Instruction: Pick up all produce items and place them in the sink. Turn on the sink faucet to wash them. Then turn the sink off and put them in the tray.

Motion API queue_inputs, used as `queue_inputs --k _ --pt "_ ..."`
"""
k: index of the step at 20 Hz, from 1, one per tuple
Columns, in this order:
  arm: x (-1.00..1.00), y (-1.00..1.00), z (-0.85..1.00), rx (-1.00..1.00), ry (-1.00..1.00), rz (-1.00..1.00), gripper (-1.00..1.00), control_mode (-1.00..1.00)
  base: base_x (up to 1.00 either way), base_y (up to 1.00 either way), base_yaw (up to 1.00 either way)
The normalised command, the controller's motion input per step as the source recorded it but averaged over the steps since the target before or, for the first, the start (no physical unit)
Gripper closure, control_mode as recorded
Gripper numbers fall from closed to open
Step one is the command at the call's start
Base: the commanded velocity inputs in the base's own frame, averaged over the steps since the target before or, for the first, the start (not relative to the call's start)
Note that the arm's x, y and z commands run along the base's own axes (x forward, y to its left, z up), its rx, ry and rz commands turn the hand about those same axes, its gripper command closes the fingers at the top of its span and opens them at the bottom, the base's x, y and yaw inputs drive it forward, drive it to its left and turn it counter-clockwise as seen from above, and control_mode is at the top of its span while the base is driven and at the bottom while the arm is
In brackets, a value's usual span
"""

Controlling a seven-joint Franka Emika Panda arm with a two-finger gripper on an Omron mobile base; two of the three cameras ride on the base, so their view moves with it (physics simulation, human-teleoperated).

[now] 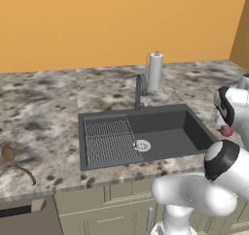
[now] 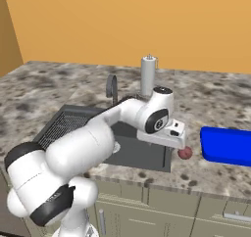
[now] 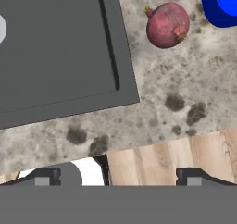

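A small round red fruit (image 3: 167, 25) lies on the speckled counter between the sink's right rim and the blue tray (image 2: 228, 145). I also see the fruit (image 2: 185, 153) beside the tray's left end, and the same fruit (image 1: 226, 130) just under the arm's wrist. My gripper (image 3: 122, 177) hovers open over the counter's front edge, right of the sink basin (image 3: 55, 47). It holds nothing, and the fruit sits ahead of the fingertips and off to one side. The dark faucet (image 1: 140, 91) stands behind the sink (image 1: 160, 132), with no water visible.
A white paper towel roll (image 1: 155, 71) on a metal stand stands behind the faucet. A brown long-handled object (image 1: 9, 156) lies on the counter far left. The ribbed drainboard (image 1: 109, 142) covers the sink's left half, next to the silver drain (image 1: 142, 145).
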Motion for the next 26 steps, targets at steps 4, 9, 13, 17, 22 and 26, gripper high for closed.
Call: queue_inputs --k 4,9,13,17,22,26 --pt "0.48 -0.6 -0.19 0.0 0.05 -0.06 -1.0 -1.0 0.0 0.0 0.0" --pt "0.34 -0.35 -0.13 0.02 0.01 0.01 -1.0 -1.0 0.0 0.0 0.0" --pt "0.46 -0.18 -0.58 0.0 0.0 0.02 -1.0 -1.0 0.0 0.0 0.0" --pt "0.35 -0.26 -0.5 -0.01 -0.01 0.02 -1.0 -1.0 0.0 0.0 0.0" --pt "0.35 -0.47 -0.16 0.0 -0.03 0.03 -1.0 -1.0 0.0 0.0 0.0" --pt "0.29 -0.23 -0.44 0.0 -0.05 0.03 -1.0 -1.0 0.0 0.0 0.0"
